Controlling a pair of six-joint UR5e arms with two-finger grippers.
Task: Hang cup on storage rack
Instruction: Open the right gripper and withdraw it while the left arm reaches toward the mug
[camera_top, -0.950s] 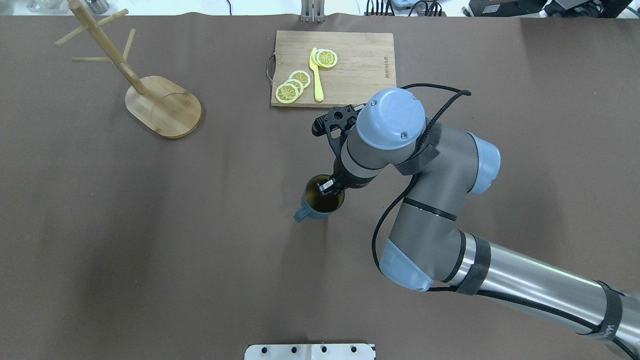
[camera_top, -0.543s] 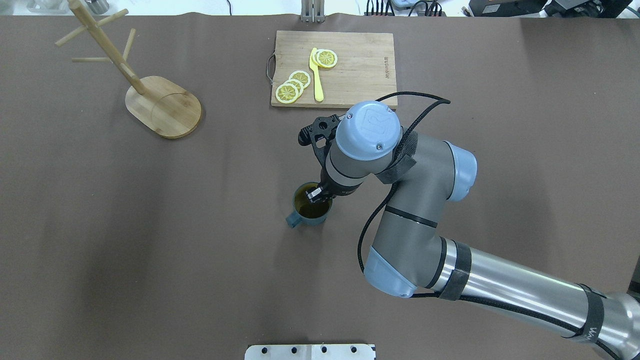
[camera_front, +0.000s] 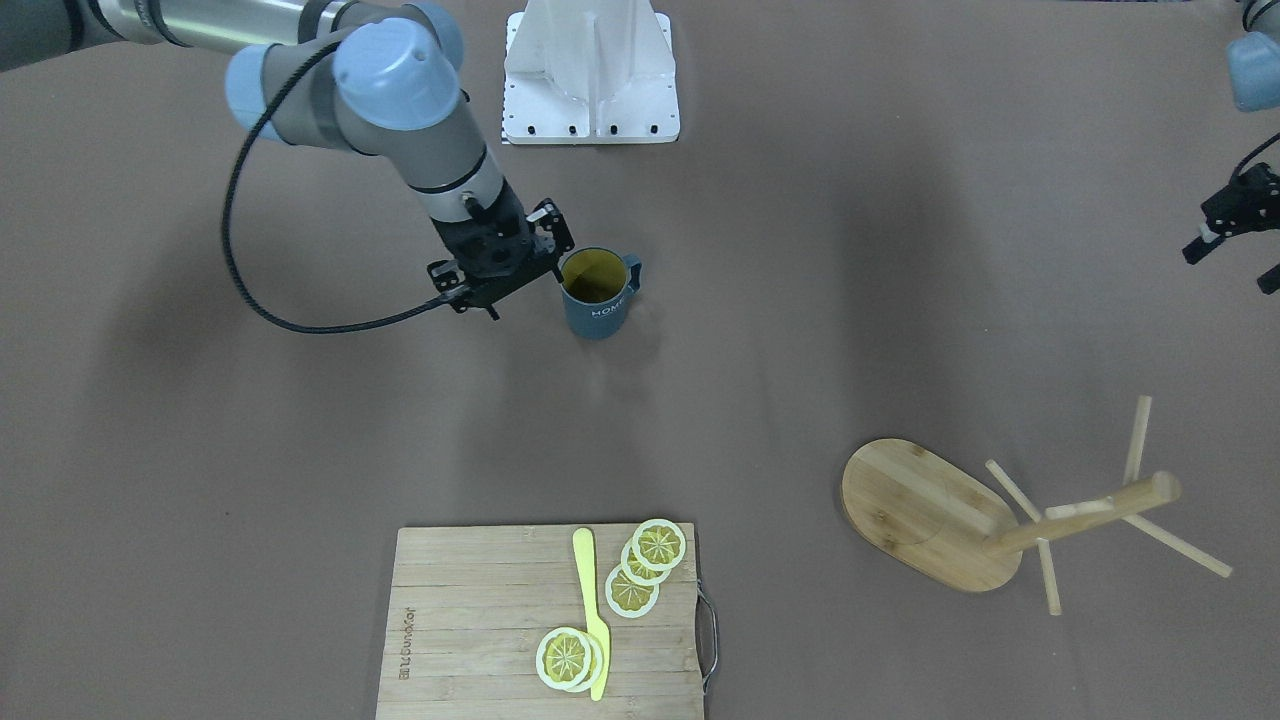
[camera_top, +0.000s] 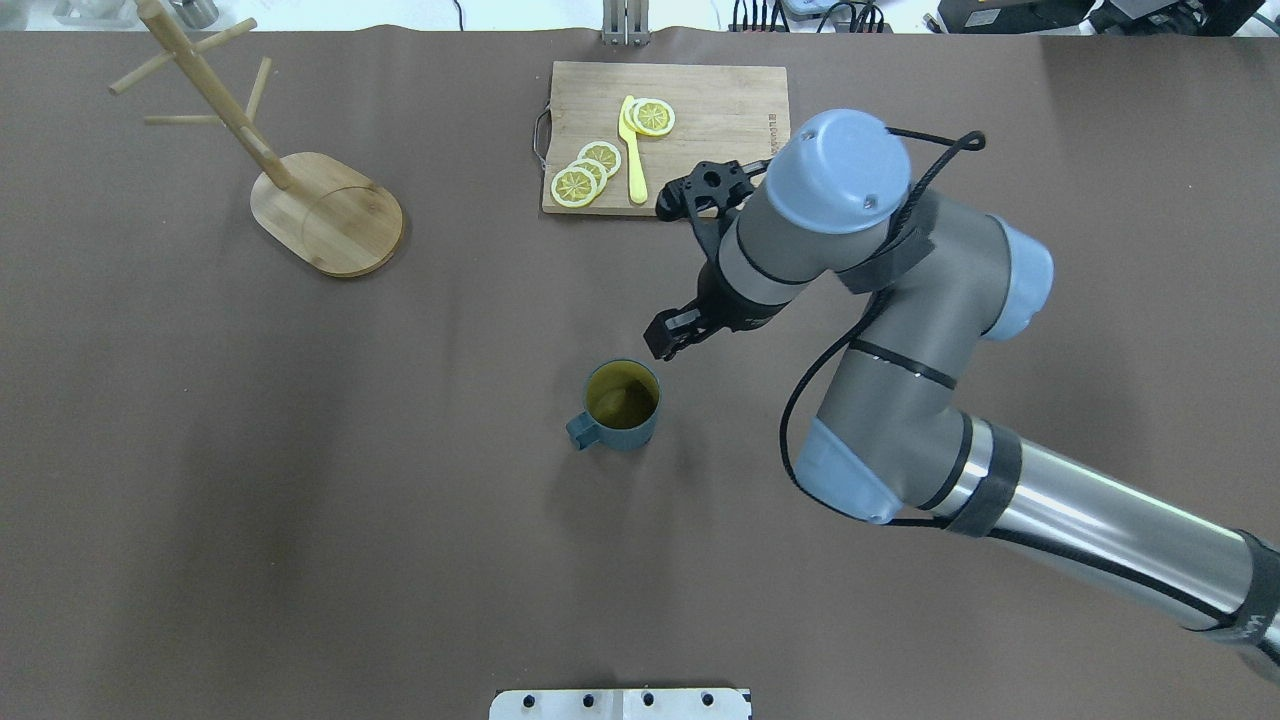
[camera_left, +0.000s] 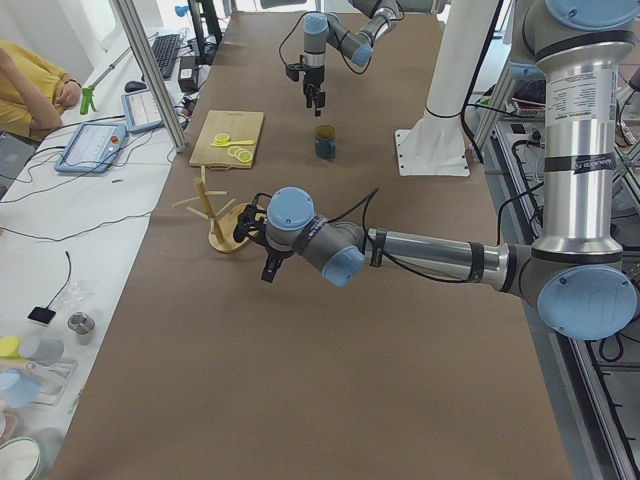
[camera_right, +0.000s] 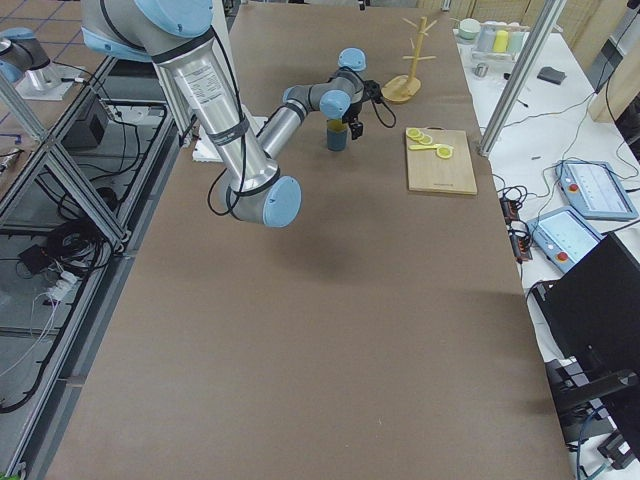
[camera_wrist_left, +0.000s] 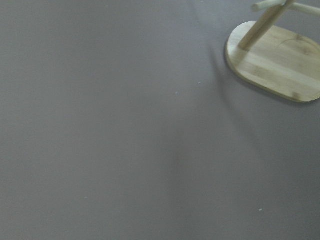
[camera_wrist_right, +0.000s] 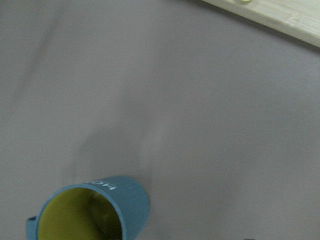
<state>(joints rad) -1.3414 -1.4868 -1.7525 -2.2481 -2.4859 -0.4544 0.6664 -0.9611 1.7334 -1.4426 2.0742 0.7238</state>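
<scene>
Note: your right gripper (camera_top: 672, 334) is spread apart, gripping nothing, between the bamboo cutting board (camera_top: 720, 150) and the cup (camera_top: 621, 405). Cup upright, robot-side of that board, just beside the gripper, not touching.

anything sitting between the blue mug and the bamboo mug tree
Nothing. In the overhead view, the stretch of brown table between the dark teal-blue mug and the light bamboo mug tree is bare.

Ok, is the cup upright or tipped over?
Upright. The cup stands on its base, open mouth up, yellow inside visible; the right gripper is clear of it.
</scene>
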